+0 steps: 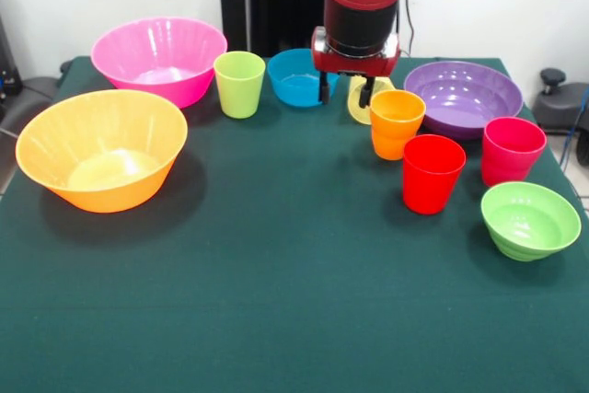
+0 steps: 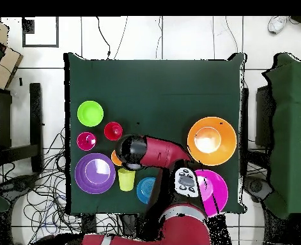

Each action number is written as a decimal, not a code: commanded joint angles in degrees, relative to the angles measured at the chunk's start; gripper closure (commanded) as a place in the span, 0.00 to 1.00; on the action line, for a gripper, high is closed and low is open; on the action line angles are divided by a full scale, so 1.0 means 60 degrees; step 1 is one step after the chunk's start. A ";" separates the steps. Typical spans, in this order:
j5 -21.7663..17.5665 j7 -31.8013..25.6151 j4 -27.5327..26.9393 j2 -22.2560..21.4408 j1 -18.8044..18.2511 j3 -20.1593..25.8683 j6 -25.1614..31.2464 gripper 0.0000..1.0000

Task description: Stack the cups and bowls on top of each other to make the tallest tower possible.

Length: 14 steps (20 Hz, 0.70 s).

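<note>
My gripper (image 1: 344,92) hangs open with nothing between its fingers, low over the back of the table between the small blue bowl (image 1: 296,77) and the orange ribbed cup (image 1: 397,123). The translucent pale yellow cup (image 1: 371,108) lies on its side just behind its right finger, partly hidden. Every piece is alone, and no tower shows. The lime green cup (image 1: 239,84) is left of the blue bowl. The red cup (image 1: 433,173), pink-red cup (image 1: 512,150) and small light green bowl (image 1: 530,219) sit at the right. In the overhead view the arm's wrist (image 2: 132,152) covers the gripper and part of the orange cup (image 2: 115,158).
The large pink bowl (image 1: 158,59) and large orange bowl (image 1: 101,149) stand at the left, and the wide purple bowl (image 1: 463,97) sits at the back right. Green cloth (image 1: 276,301) covers the table. Cables lie on the floor (image 2: 44,191) beside it.
</note>
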 commanded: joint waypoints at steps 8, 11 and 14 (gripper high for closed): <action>-0.0175 0.1114 -0.0113 0.0207 0.0195 0.0487 0.0005 0.00; -0.0164 0.1068 -0.0208 0.0183 0.0145 0.0472 0.0133 0.00; -0.0154 0.0991 -0.0385 0.0215 0.0063 0.0463 0.0320 0.00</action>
